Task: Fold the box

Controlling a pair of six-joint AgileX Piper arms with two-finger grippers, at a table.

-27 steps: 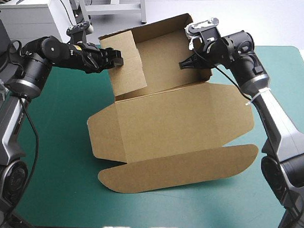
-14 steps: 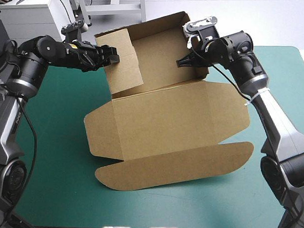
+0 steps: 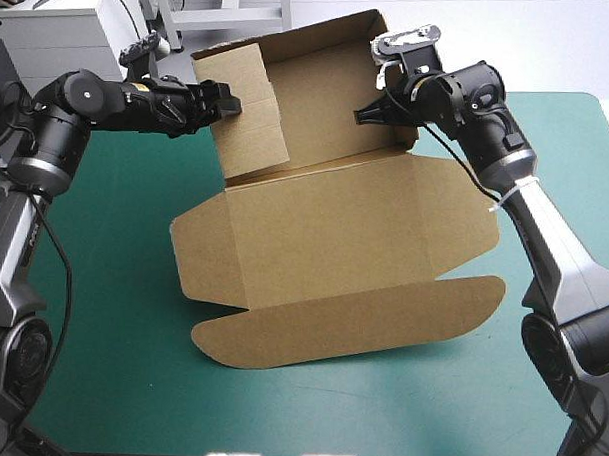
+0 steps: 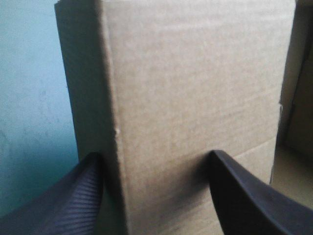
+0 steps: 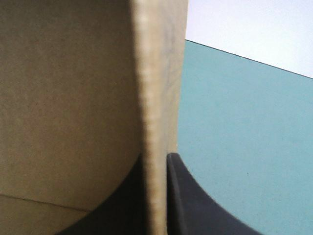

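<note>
Box (image 3: 324,239): plain brown being shown all over; faint fine ribbing being seen across board in left wrist view; cut edge being shown paler in right wrist view. Cover (image 3: 111,311): even teal-green being shown. Left fingers (image 4: 68,205): black, one being marked by fine ridged lines. Right fingers (image 5: 190,210): plain black being shown.

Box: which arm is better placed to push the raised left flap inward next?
Left. Its fingers straddle that flap's fold; the right gripper is shut on the opposite wall, steadying the box.
</note>
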